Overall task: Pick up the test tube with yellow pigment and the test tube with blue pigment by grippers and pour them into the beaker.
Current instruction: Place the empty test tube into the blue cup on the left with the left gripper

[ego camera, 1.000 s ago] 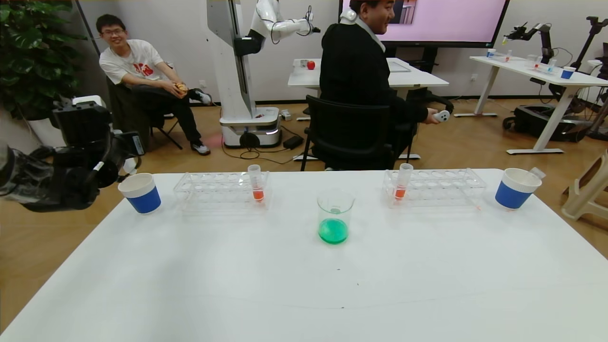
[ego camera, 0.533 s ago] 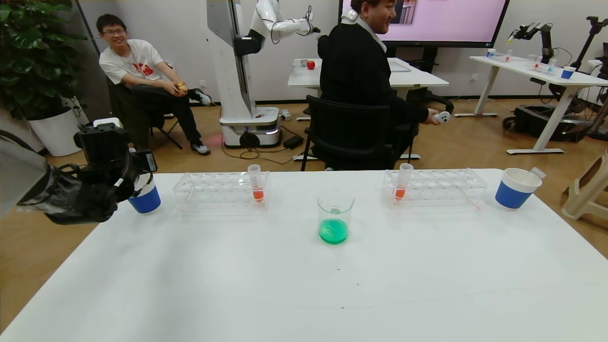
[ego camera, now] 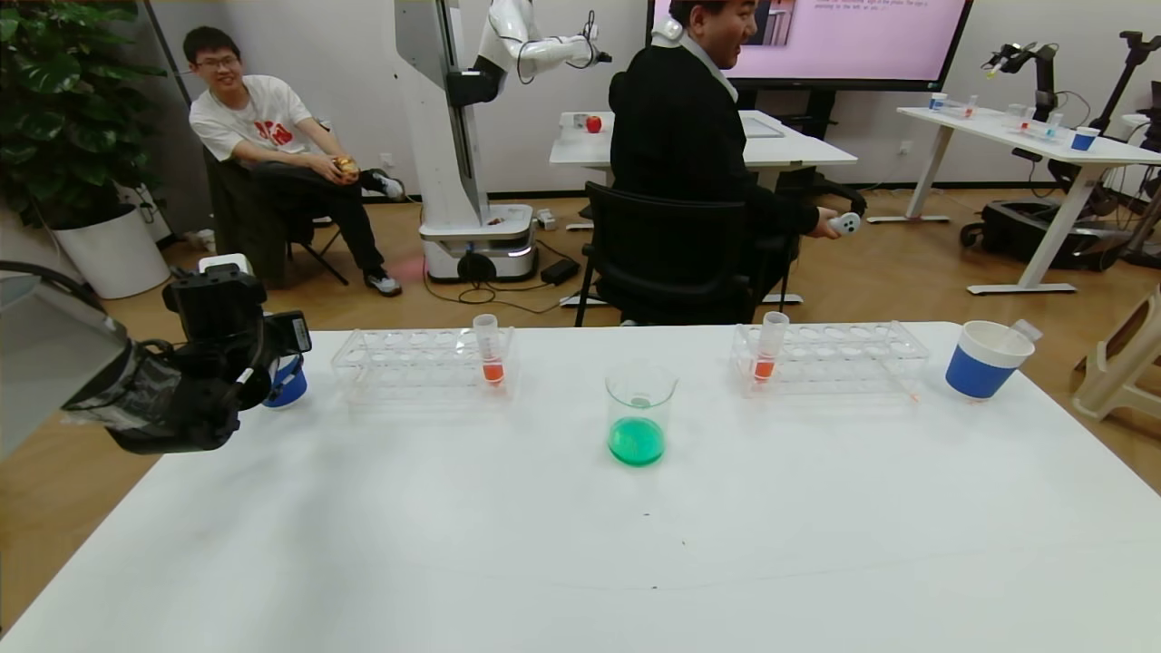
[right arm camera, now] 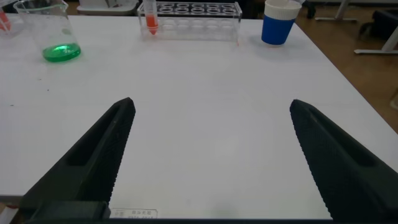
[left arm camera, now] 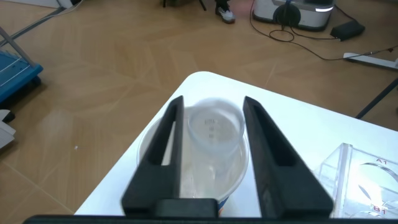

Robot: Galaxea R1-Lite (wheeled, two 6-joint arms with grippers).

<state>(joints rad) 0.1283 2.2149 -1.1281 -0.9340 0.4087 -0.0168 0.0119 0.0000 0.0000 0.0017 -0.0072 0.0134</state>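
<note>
1. My left gripper (left arm camera: 212, 99) is closed on a clear empty test tube (left arm camera: 214, 127), hanging over the blue-and-white paper cup (ego camera: 288, 385) at the white table's (ego camera: 580, 544) far left corner.
2. Released off-centre, the tube could hit the rim, tip the light cup, or roll off the nearby edge.
3. The small clear glass beaker (ego camera: 639, 413), holding green liquid, stands mid-table between two clear plastic racks (ego camera: 422, 361), each with one orange-red tube (ego camera: 490, 349).
4. My right gripper (right arm camera: 211, 104) is spread wide and idle over the near edge.
</note>
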